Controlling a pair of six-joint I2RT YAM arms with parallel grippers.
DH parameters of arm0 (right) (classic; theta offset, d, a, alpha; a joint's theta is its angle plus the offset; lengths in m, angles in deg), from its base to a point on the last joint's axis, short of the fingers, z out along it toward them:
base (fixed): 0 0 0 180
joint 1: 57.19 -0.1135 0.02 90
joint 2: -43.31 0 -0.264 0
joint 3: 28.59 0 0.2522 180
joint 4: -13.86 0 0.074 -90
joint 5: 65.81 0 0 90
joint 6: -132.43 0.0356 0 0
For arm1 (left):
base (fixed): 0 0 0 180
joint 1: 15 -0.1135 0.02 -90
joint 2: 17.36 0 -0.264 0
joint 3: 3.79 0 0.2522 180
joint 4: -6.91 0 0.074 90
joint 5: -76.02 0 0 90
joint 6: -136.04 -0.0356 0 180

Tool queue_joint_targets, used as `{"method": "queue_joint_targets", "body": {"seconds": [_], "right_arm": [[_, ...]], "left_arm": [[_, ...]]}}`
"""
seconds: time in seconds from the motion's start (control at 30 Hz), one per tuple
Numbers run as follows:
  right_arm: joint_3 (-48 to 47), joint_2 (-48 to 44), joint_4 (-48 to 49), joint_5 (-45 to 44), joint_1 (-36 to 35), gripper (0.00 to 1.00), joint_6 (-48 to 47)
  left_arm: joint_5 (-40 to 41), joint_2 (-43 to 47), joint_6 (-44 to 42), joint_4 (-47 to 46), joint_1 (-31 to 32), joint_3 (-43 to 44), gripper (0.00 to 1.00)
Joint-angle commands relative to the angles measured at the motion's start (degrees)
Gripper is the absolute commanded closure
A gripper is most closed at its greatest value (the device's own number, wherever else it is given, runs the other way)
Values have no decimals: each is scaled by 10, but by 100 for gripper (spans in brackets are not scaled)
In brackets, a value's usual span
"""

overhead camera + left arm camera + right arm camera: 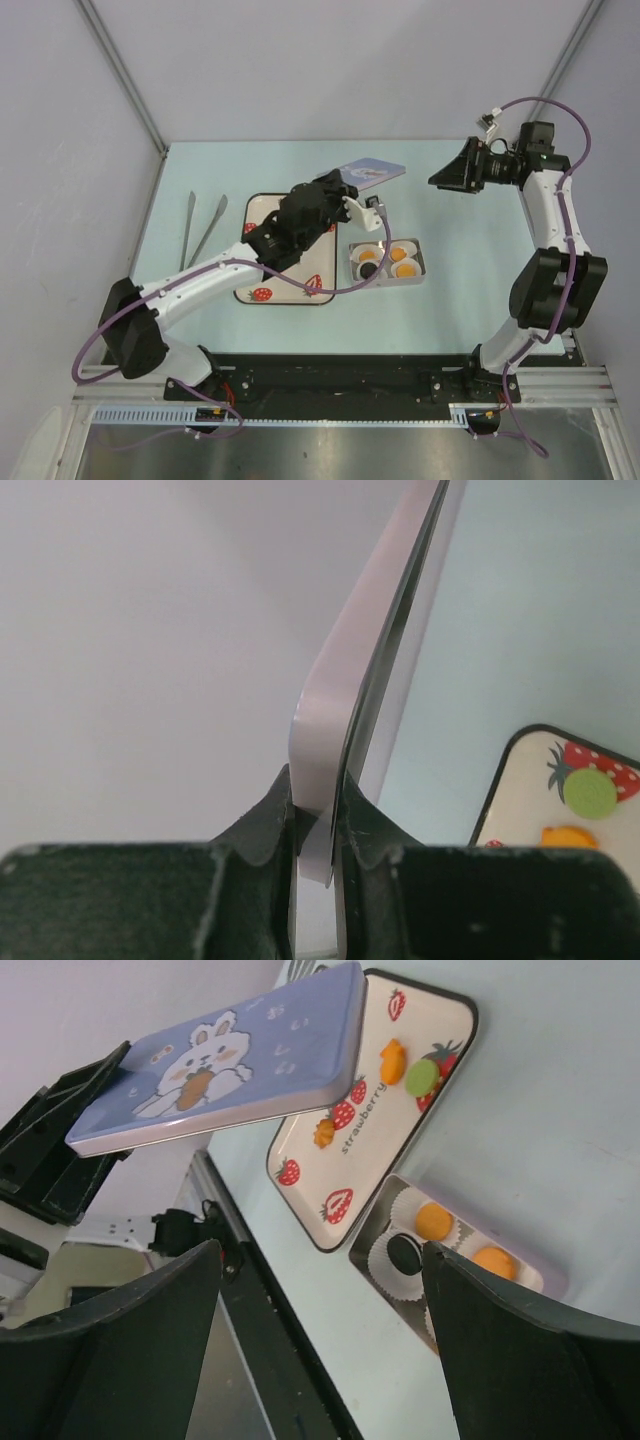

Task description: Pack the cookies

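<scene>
Three orange cookies (pixel 399 254) and one black cookie (pixel 367 271) lie in white paper cups inside a small open tin (pixel 417 276) right of centre. In the right wrist view I see the black cookie (pixel 405 1252) and two of the orange cookies (pixel 434 1221) in the tin (pixel 372 1238). My left gripper (pixel 340 184) is shut on the edge of the tin's lavender rabbit-print lid (pixel 372 171) and holds it in the air behind the tin. The lid (pixel 335 710) stands edge-on between the jaws of the left gripper (pixel 318 800). My right gripper (pixel 440 179) is open, empty and raised at the back right.
A cream tray with strawberry prints (pixel 262 215) lies left of the tin, partly under my left arm; it also shows in the right wrist view (pixel 392 1120). Metal tongs (pixel 203 228) lie left of the tray. The table's far edge runs just behind the lid.
</scene>
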Motion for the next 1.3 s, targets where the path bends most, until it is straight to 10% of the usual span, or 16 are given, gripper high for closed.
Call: {"method": "queue_joint_targets", "body": {"seconds": [0.0, 0.43, 1.27], "right_arm": [[-42, 44, -41, 77, -3, 14, -19], [-157, 173, -148, 147, -4, 16, -85], [-226, 241, -155, 170, -44, 19, -67]], "left_arm": [[76, 2, -43, -158, 35, -12, 100], [85, -24, -159, -387, 73, -133, 99], [63, -80, -208, -532, 120, -194, 100]]}}
